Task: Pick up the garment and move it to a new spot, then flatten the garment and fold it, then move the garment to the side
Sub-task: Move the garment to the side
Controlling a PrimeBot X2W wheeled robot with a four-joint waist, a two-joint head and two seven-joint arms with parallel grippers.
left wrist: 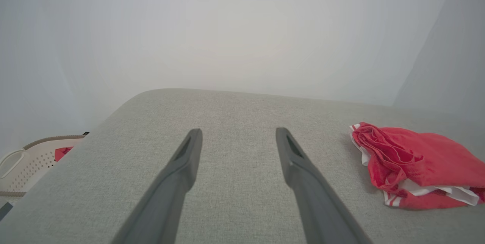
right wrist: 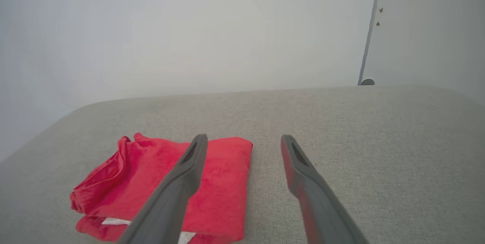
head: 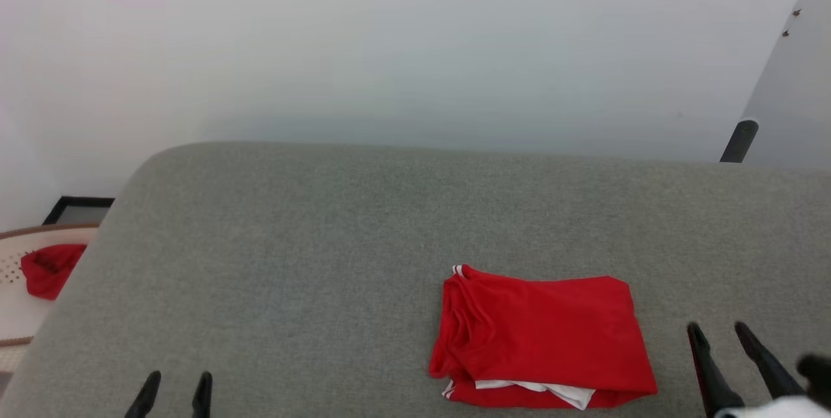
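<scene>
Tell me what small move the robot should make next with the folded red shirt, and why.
Probably slide the right hand leftward to the garment and grip its right edge. The garment lies folded on the grey surface, the right hand is open beside it, and the left hand, also open, is farther off.

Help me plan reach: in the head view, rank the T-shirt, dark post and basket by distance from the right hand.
1. T-shirt, just left of the right hand.
2. Dark post, beyond the far edge, right.
3. Basket, far left.
</scene>
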